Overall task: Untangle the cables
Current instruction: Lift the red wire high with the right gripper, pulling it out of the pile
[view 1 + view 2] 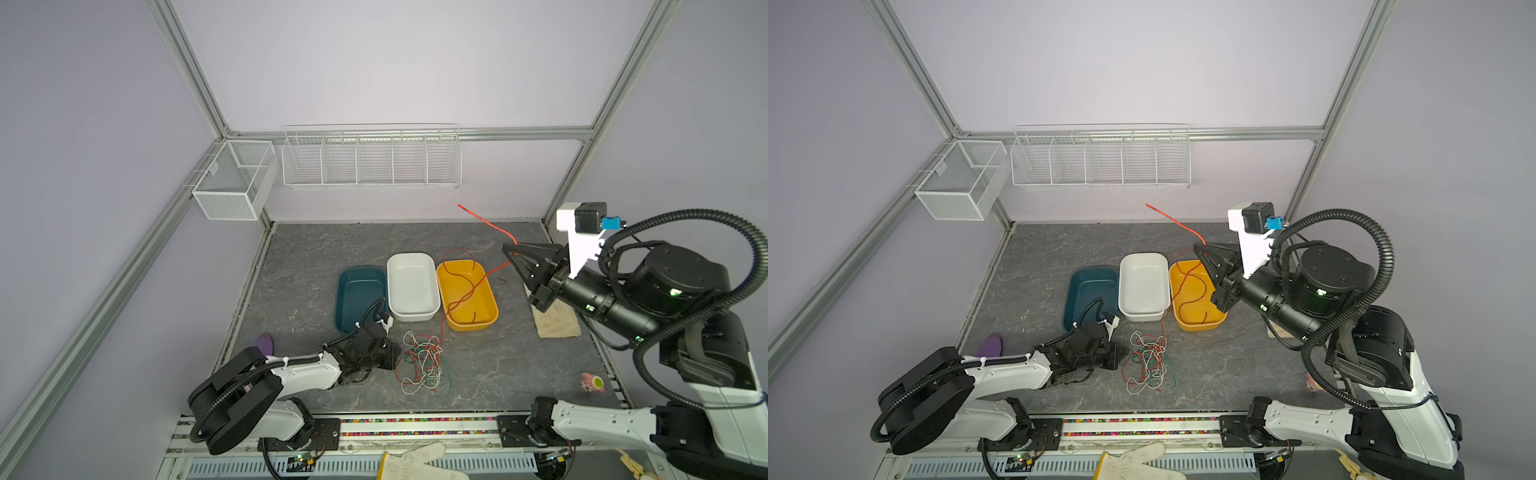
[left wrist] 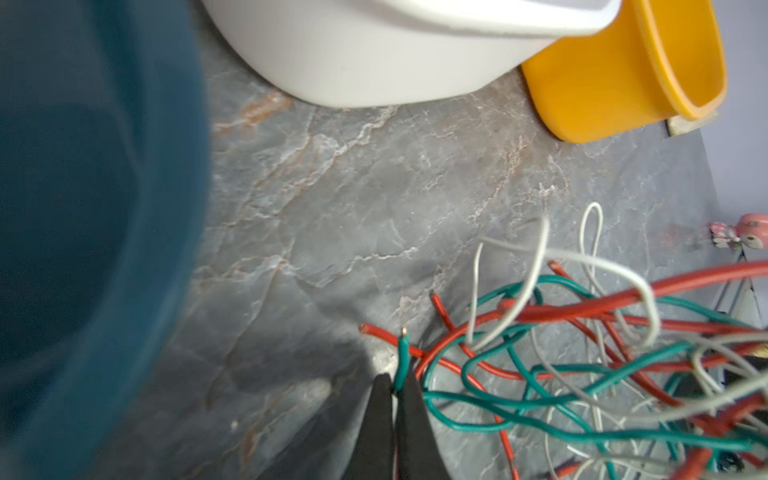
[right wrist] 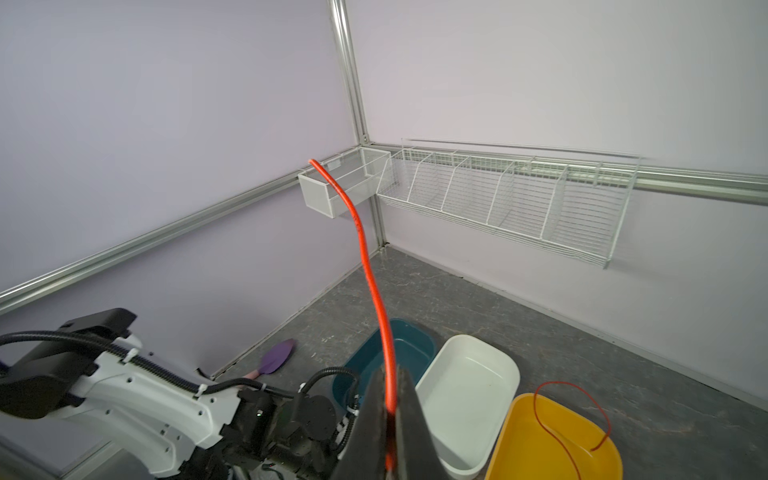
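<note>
Right wrist: my right gripper [image 3: 390, 372] clamps the red-orange cable [image 3: 365, 266], its length running ahead beyond the jaws; left gripper [image 2: 397, 378] pinches the green cable [image 2: 402, 357], end pointing forward.

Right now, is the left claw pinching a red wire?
No, the left wrist view shows the left gripper shut on the end of a green cable.
</note>
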`<state>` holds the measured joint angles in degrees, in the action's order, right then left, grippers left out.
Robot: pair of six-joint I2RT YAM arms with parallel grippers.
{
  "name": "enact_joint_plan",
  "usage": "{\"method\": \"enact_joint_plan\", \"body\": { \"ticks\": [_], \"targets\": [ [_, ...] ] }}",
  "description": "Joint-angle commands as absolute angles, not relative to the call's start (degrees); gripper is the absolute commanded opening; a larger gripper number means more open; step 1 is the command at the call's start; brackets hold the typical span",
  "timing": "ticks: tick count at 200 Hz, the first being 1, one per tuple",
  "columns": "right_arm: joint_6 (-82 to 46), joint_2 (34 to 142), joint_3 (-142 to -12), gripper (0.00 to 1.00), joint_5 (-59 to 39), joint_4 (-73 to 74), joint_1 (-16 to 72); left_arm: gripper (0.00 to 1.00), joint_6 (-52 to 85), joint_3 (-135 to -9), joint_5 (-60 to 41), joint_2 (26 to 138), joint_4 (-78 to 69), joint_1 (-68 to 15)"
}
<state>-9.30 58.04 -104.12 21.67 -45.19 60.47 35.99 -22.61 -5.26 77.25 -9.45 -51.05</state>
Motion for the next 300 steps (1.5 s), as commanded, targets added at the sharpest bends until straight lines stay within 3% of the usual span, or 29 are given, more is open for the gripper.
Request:
{"method": "enact_joint_plan", "body": {
  "ticks": [1, 139, 252, 300],
  "targets": [
    [-6.3, 54.8, -104.9, 0.07, 29.9, -41.1, 60.6, 0.00, 35.5, -24.4, 1.1, 75.5, -1.2, -51.0],
    [4.8, 55.5, -108.8, 0.06, 42.5, -34.3, 60.6, 0.00, 35.0, -29.4, 8.2, 71.5, 10.9, -50.3],
    [10.0, 61.4, -122.7, 0.07, 43.4, -38.8, 60.6, 0.00, 33.9, -31.3, 8.2, 78.4, 11.2, -48.9],
    [10.4, 61.3, -120.1, 0.07, 43.8, -38.5, 60.6, 0.00, 34.3, -32.7, 7.1, 77.1, 11.6, -48.8]
  ]
}}
